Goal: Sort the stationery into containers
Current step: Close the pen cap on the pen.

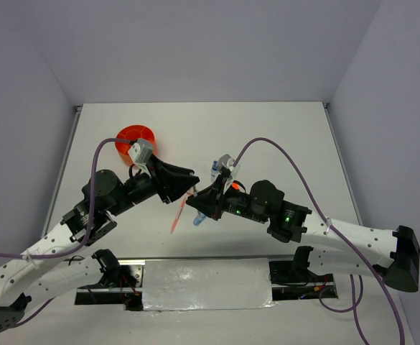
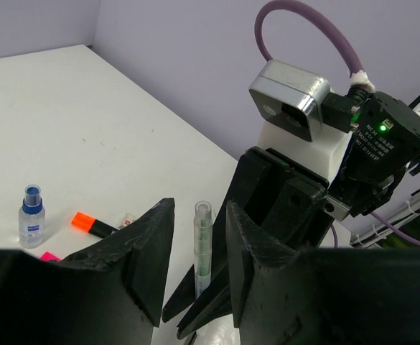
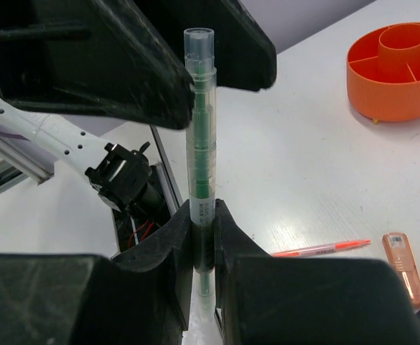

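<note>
Right gripper clamps a clear pen upright, presenting its free end. Left gripper brackets it, jaws parted, apparently for handover.

The top external camera looks down from above and behind the arm bases, taking in the whole white counter. Each wrist camera peers closely past its own black fingers, the left towards the right edge and the right towards the left edge. Both show the clear green-cored plastic pen.
</note>
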